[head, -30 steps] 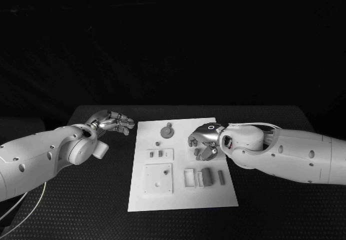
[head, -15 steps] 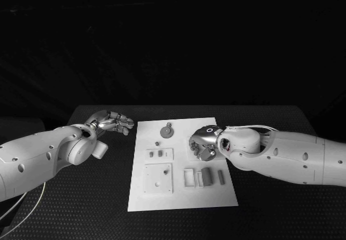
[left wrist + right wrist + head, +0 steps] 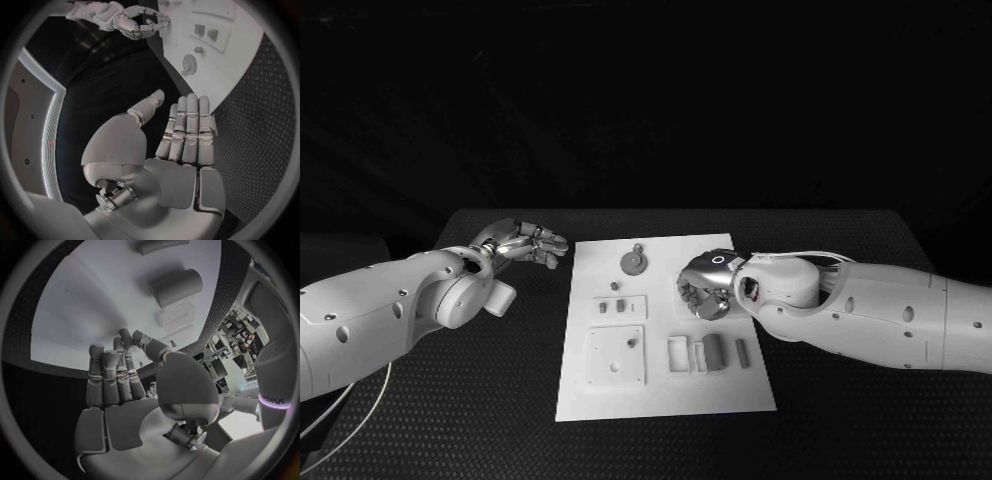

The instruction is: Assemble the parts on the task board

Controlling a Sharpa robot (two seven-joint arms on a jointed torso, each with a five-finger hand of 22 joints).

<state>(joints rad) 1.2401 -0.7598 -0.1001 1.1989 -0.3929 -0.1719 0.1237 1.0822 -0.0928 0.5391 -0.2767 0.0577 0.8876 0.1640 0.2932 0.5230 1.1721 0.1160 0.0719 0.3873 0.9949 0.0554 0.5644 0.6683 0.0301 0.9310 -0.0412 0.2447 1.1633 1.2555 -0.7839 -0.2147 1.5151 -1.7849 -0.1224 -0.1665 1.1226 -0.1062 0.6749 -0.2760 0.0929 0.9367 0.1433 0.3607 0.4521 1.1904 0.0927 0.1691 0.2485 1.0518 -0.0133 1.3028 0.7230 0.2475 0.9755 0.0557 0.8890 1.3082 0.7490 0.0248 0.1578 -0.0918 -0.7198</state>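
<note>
Fingers [image 3: 708, 300] above white task board [image 3: 661, 390]

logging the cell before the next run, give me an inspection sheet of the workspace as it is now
surface: black table with a dotted mat texture, white task board lying flat in the middle
job's things: round part near the board's far end; two white plates on the board's left side; small upright blocks near the left side
clutter: nothing seen
robot hands: left robot hand over the table beside the board's far left corner, fingers straight, holding nothing; right robot hand over the board's right half, fingers apart, holding nothing
cables: thin cable under the left arm; pale cable looping over the right wrist
surroundings: dark backdrop behind the table
</note>
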